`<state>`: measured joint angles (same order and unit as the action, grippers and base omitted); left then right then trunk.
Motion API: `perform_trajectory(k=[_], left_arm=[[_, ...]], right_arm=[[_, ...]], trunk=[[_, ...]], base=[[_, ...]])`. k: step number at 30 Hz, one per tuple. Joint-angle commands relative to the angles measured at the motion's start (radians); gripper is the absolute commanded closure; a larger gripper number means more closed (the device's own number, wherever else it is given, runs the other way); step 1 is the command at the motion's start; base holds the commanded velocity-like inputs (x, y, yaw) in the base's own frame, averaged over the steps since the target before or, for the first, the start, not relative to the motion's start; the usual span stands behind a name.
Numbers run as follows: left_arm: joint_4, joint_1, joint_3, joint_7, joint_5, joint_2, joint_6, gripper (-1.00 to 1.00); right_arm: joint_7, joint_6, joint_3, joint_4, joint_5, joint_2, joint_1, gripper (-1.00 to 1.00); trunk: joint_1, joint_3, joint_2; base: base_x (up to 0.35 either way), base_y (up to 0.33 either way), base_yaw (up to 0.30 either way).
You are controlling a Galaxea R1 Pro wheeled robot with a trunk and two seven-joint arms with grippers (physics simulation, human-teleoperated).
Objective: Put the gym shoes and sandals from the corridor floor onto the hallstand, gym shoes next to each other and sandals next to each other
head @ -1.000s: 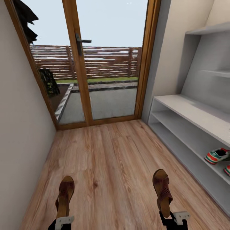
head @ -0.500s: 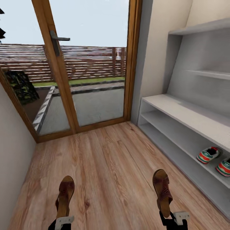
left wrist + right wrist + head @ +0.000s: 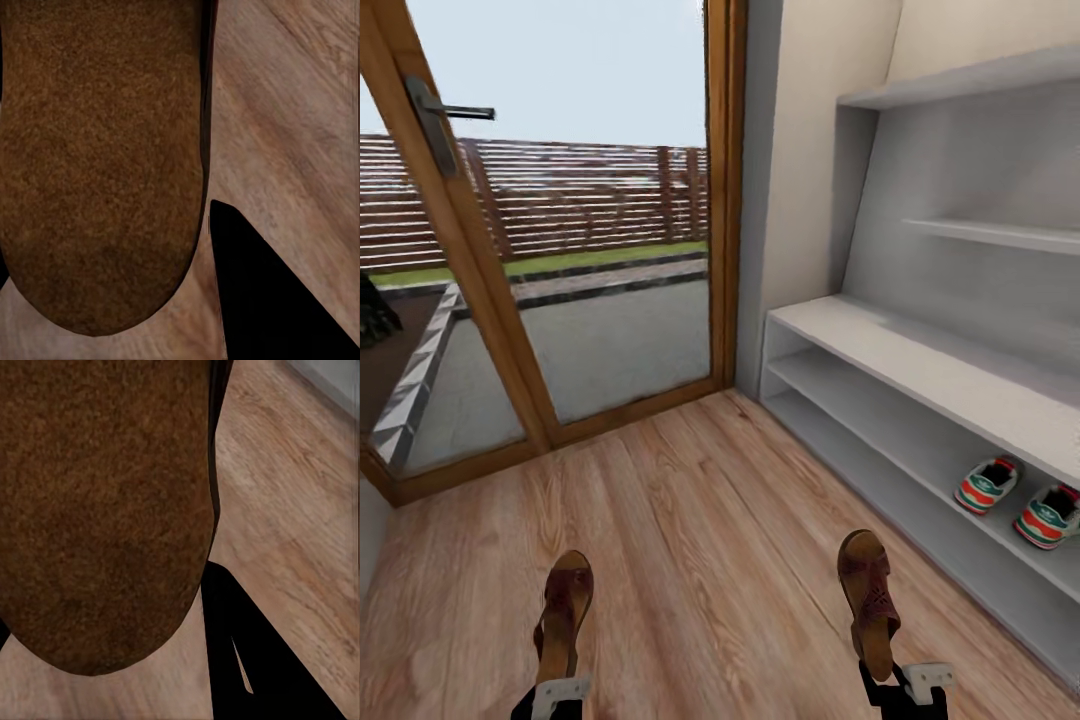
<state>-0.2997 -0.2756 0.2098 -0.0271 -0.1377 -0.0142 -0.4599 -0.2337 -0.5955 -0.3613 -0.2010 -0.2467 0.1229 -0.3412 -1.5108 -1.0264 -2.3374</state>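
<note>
Sneakers [image 3: 1018, 500] sit paired on the rack [image 3: 920, 350]; each hand, left [image 3: 550, 695] and right [image 3: 905, 685], is clamped on a sandal [image 3: 563, 615], unplaced.

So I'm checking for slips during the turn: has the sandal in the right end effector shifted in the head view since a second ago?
No. The sandal sits at the same spot above the right end effector; the door and hallstand slid left because the camera turned.

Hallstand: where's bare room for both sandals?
Lower shelf: free from its door-side end up to the two gym shoes, crowded only there. Bench top is bare throughout. A sandal sits in the left hand, another in the right hand.
</note>
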Motion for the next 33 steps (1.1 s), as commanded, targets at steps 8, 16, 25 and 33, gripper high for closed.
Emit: perform_trajectory(k=[8,16,25,33], left_arm=[[0.001,-0.001,0.005,-0.005,-0.014,0.000,-0.003,1.00],[0.001,-0.001,0.006,-0.005,-0.014,0.000,-0.003,1.00],[0.001,-0.001,0.005,-0.005,-0.014,0.000,-0.003,1.00],[0.001,-0.001,0.005,-0.005,-0.014,0.000,-0.003,1.00]], right_arm=[[-0.006,-0.003,-0.008,0.001,-0.005,0.000,-0.001,1.00],[-0.006,-0.003,-0.008,0.000,-0.005,0.000,-0.001,1.00],[-0.006,-0.003,-0.008,0.001,-0.005,0.000,-0.001,1.00],[-0.006,-0.003,-0.008,0.001,-0.005,0.000,-0.001,1.00]], trunk=[[0.000,-0.001,0.000],[0.000,-0.001,0.000],[0.000,-0.001,0.000],[0.000,-0.001,0.000]], base=[[0.298,0.186,-0.293],[0.243,0.256,-0.293],[0.171,0.298,-0.293],[0.156,0.305,-0.293]])
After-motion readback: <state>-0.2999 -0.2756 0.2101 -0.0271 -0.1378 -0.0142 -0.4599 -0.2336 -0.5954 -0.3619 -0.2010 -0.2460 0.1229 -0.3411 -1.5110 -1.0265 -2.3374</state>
